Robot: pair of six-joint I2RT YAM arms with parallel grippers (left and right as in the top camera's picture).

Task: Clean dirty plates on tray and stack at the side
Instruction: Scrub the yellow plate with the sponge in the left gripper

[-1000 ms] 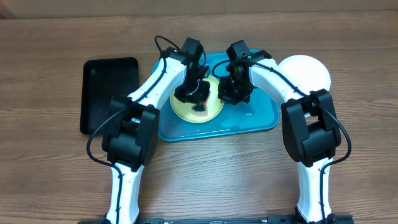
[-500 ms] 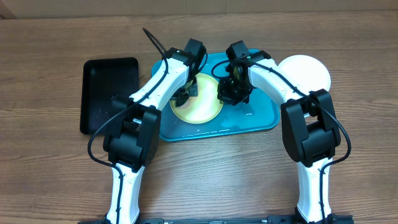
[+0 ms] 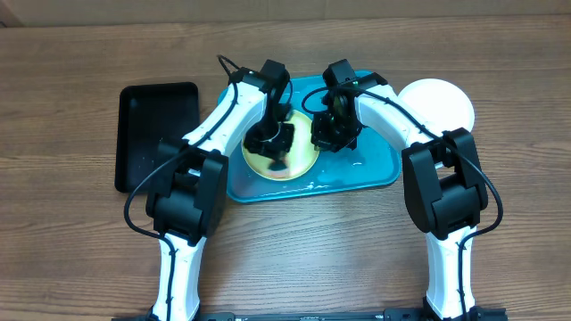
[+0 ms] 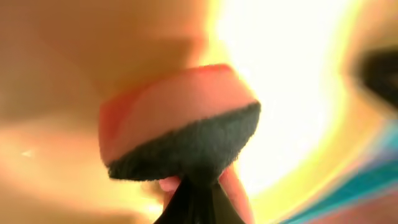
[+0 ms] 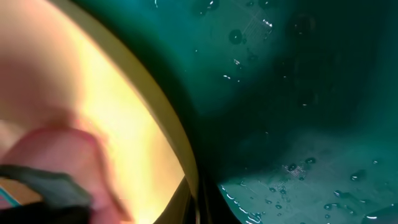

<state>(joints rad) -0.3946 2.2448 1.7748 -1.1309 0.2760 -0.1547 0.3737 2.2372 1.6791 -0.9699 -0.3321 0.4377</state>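
Observation:
The yellow-green plate point(image 3: 299, 162) lies on the turquoise tray point(image 3: 375, 165), left of its middle. My left gripper point(image 3: 273, 145) is over the plate's middle, shut on a pink sponge with a dark scouring face point(image 4: 180, 134), which presses on the plate point(image 4: 298, 81). My right gripper point(image 3: 323, 134) is shut on the plate's right rim point(image 5: 180, 143), with wet tray floor point(image 5: 298, 93) beside it. The white plate point(image 3: 439, 102) lies on the table just right of the tray. The light blue plate is not visible.
A smaller black tray point(image 3: 156, 134) lies on the table left of the turquoise tray. Water drops cover the turquoise tray floor. Both arms cross above the tray's back half.
My left gripper with the sponge swung to the plate's upper left edge, then back toward the plate's middle. The right gripper and the plate have stayed put.

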